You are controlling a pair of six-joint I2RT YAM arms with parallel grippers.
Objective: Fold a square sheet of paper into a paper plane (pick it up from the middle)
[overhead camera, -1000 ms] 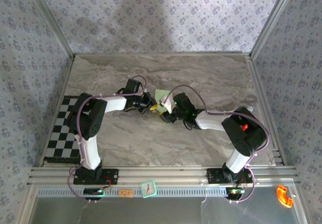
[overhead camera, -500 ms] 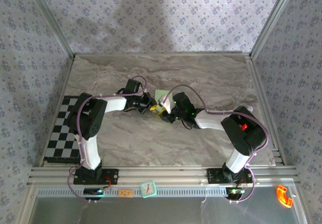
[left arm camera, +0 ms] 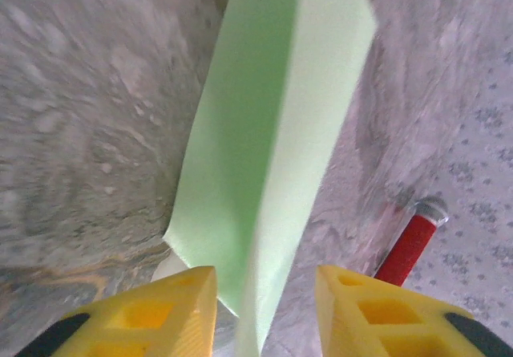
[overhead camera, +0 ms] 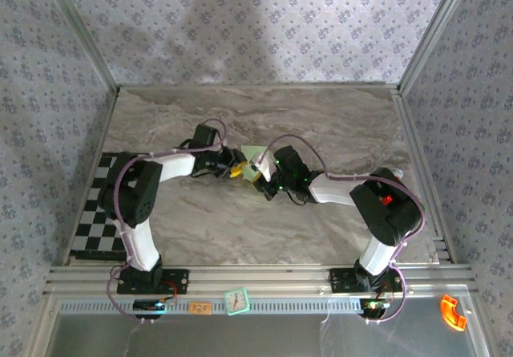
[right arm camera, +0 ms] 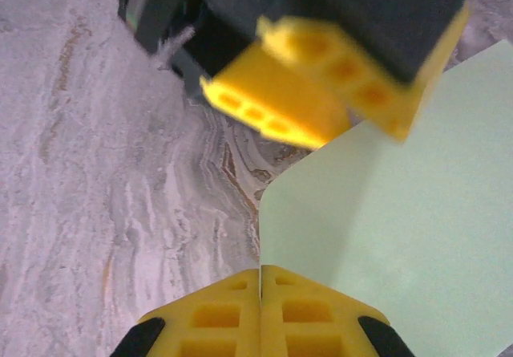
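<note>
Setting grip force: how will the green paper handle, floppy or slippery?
Likely light and floppy: the square sheet of paper looks thin. Its fold probably stiffens it slightly. May slip: the right gripper pinches just its edge.

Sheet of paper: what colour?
The sheet of paper is plain pale green, clearest in the left wrist view.

Right gripper (right arm camera: 260, 283) fingers (right arm camera: 212, 313) pinching pale green paper sheet (right arm camera: 401, 237) edge; left gripper (right arm camera: 345, 92) blurred above; marble tabletop (right arm camera: 96, 172).

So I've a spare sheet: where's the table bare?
Bare: the far table strip by the back wall, and the near stretch between the arm bases. Crowded: mid-table, where left gripper and right gripper meet at the paper.
</note>
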